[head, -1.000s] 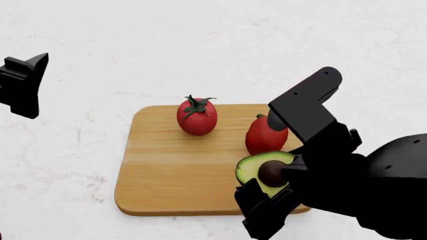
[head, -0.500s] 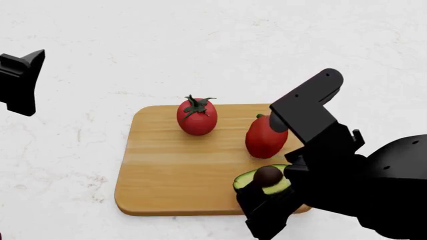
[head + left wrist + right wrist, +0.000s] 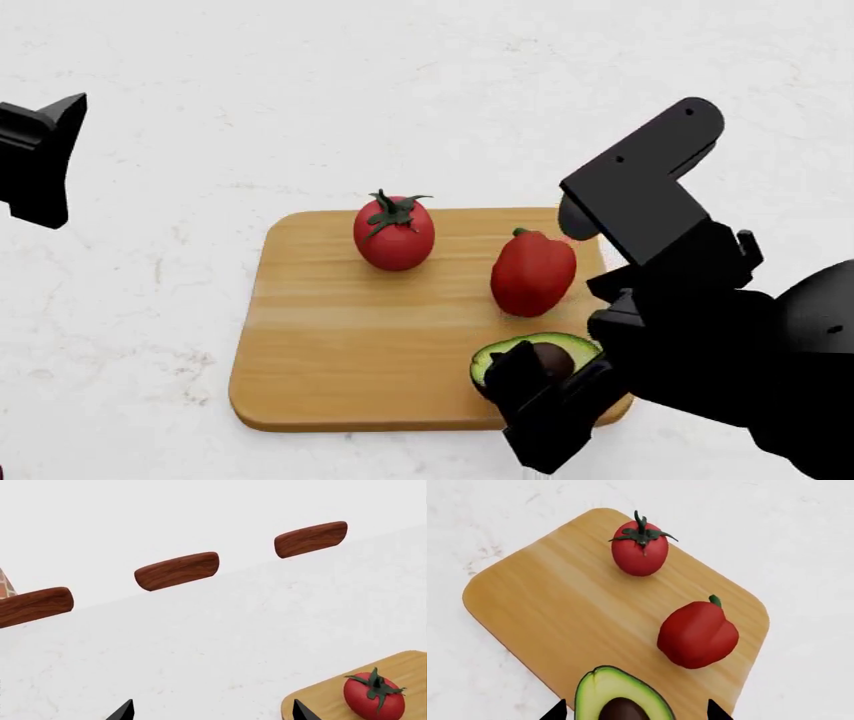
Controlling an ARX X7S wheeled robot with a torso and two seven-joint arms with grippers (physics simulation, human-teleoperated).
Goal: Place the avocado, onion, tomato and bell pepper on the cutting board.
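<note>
Since a second ago the avocado (image 3: pixel 531 357) has stayed in about the same place on the cutting board (image 3: pixel 334 330), and the right arm has lifted slightly.

Head view: the avocado lies cut face up at the board's near right corner, close to the edge, just in front of the bell pepper (image 3: pixel 533 272); the tomato (image 3: pixel 394 233) stands farther back, well apart. The right gripper (image 3: pixel 554 400) straddles the avocado; whether its fingers touch the skin cannot be told. The left gripper (image 3: pixel 40 160) hangs far left. No onion shows. The board's front left is bare and offers the most room.

Left wrist view: only the two finger tips (image 3: pixel 123 711) show, spread wide with nothing between them; the tomato (image 3: pixel 373 699) sits on the board's corner (image 3: pixel 313 702), with three brown bars along the far wall.

Right wrist view: the avocado (image 3: pixel 620 697) lies between spread tips. It is probably light, firm, smooth-skinned and apt to rock on its curved back; its flanks would suit gripping best.
</note>
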